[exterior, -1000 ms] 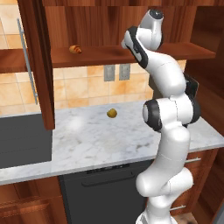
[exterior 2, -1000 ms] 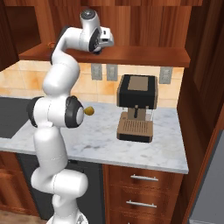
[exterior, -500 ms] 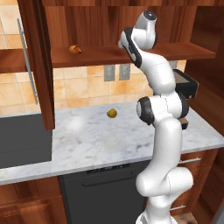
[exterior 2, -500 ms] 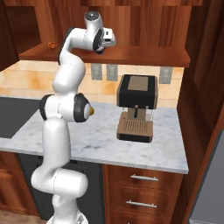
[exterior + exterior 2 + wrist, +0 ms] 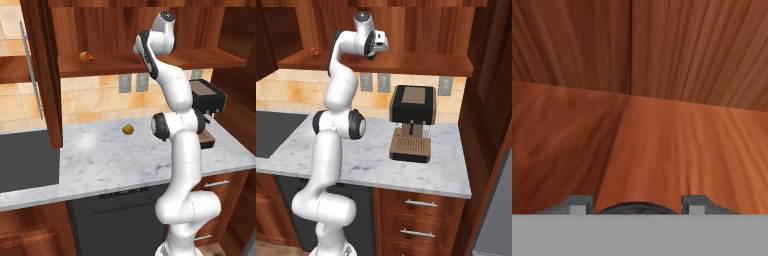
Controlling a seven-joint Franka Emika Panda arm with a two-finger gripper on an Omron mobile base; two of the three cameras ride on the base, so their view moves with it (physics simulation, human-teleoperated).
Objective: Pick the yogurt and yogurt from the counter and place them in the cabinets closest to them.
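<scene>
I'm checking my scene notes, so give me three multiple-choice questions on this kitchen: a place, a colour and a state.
1. Where is the yellow-brown ball? A on the counter; B on a shelf; C in a drawer.
2. The coffee machine body is: A red; B black; C white.
3. The cabinet door with the silver handle is: A shut; B open; C removed.
Answers: A, it lies on the marble; B, its casing is black; B, it stands swung out, edge on.
</scene>
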